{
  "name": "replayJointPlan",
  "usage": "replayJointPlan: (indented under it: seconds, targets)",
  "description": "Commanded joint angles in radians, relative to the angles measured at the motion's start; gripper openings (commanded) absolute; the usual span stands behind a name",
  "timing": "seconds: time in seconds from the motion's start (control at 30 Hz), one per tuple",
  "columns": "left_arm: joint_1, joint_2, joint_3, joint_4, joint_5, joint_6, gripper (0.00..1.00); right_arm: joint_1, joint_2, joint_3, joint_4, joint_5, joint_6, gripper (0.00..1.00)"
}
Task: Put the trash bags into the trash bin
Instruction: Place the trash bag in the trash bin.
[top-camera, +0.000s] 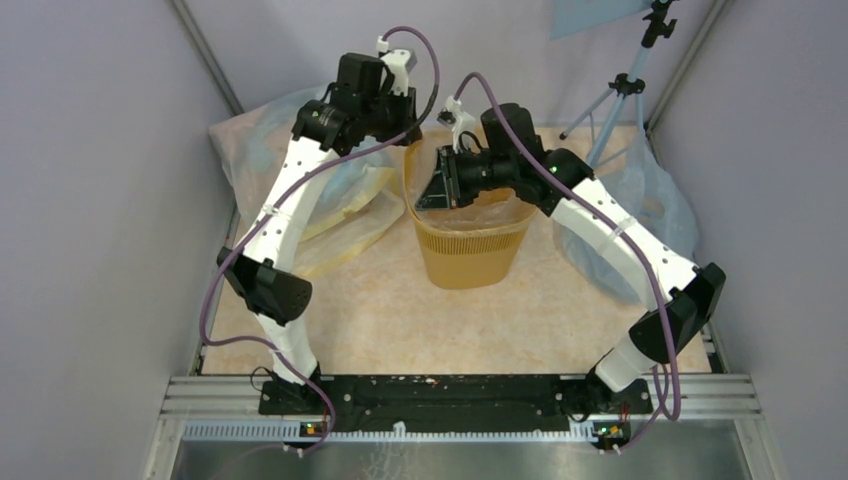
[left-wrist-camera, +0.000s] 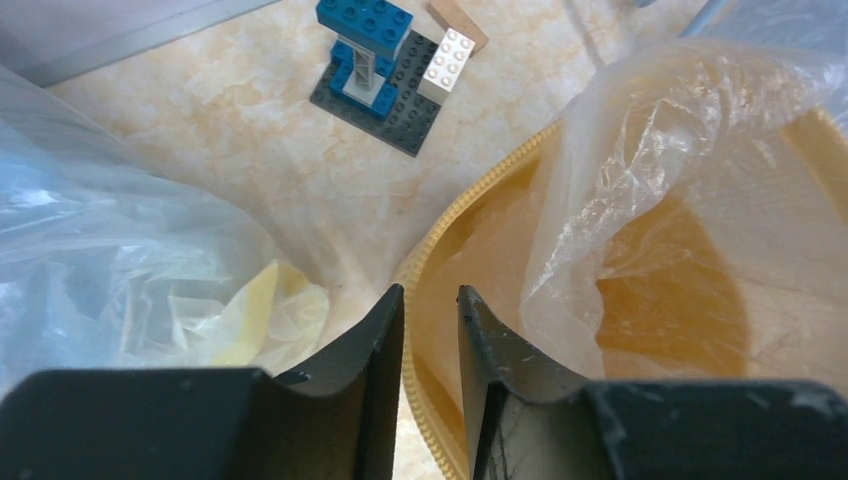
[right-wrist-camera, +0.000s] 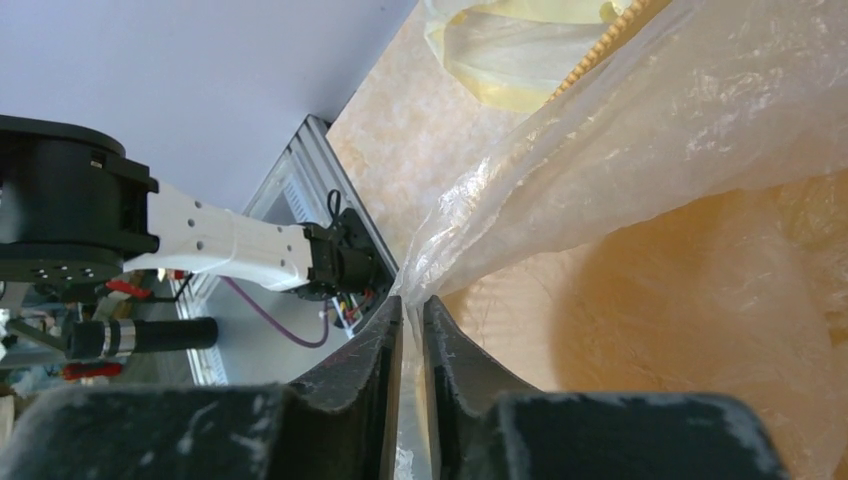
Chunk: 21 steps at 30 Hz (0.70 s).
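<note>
Film of trash bag (right-wrist-camera: 620, 140) sat inside trash bin (top-camera: 470, 255) mid-table, rising above rim; bin floor hidden. Right gripper (right-wrist-camera: 412, 325) nearly closed, pinching bag edge. Left gripper (left-wrist-camera: 428, 325) slightly parted astride bin rim; contact unclear. Bluish sacks (top-camera: 250, 150) crowded bin's left and right. Marbled beige table (top-camera: 380, 320), lilac walls.

White arm links (top-camera: 283, 190); black joints (top-camera: 270, 288); purple cables (top-camera: 204, 322); left pincer (left-wrist-camera: 430, 292) black, curved, scuffed.

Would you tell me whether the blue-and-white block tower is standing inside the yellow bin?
No, the block tower stands on a dark baseplate on the table, outside the trash bin rim.
</note>
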Motion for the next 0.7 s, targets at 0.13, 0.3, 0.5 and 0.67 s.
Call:
replayJointPlan:
  seconds: [0.13,0.3,0.5,0.67]
  targets:
    - [0.054,-0.081,-0.047,0.061,0.129,-0.094,0.35,0.012,-0.051,0.009,0.036,0.004,0.01,0.26]
    - [0.077,-0.088,-0.054,0.07,0.19,-0.129,0.34,0.011,-0.049,0.009,0.02,0.025,0.011,0.37]
    - [0.133,-0.123,-0.094,0.11,0.242,-0.189,0.35,0.01,-0.042,0.007,0.02,0.018,0.013,0.44]
    - [0.137,-0.126,-0.117,0.156,0.358,-0.223,0.38,0.01,-0.034,0.009,0.038,-0.013,0.012,0.36]
